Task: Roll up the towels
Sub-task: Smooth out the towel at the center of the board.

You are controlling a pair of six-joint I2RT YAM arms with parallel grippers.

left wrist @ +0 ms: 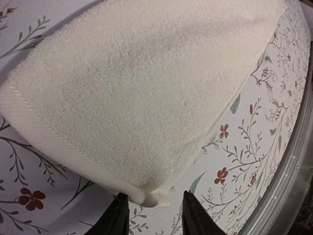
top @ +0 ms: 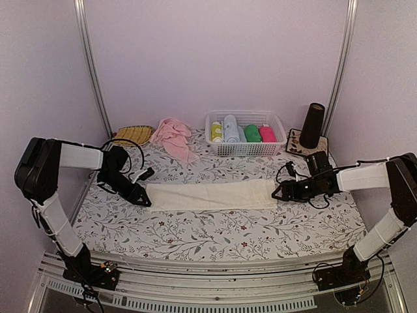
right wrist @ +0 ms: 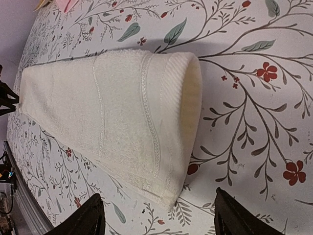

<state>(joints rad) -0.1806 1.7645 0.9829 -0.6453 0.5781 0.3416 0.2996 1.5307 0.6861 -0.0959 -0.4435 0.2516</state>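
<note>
The left gripper's [left wrist: 155, 208] two dark fingers [left wrist: 120, 218] stood partly apart, straddling the near corner of the long cream-white terry cloth towel [left wrist: 142, 98]. One finger sat right against the corner's hem, while a sliver of tablecloth showed between the corner and the other finger. They had not pinched the cloth. The right gripper's [right wrist: 156, 208] black fingers [right wrist: 90, 218] were spread wide at the towel's opposite end. That end's folded, ribbed edge lay just ahead of them, with its near corner between them and untouched.

The cream towel lay flat as a narrow folded strip across the middle of the white tablecloth printed with leafy twigs and red flowers [top: 215, 231], stretched from one gripper to the other. The crumpled pale pink cloth towel [top: 172, 135] sat in a heap near the back wall, well apart from both arms. Beside it, to the left, lay a yellow woven mat [top: 133, 134]. To its right stood a white slotted plastic basket [top: 244, 151] holding five towel rolls: yellow-green, two light blue, green and magenta. A tall black tapered cup [top: 313, 125] stood upside down at the far right.
</note>
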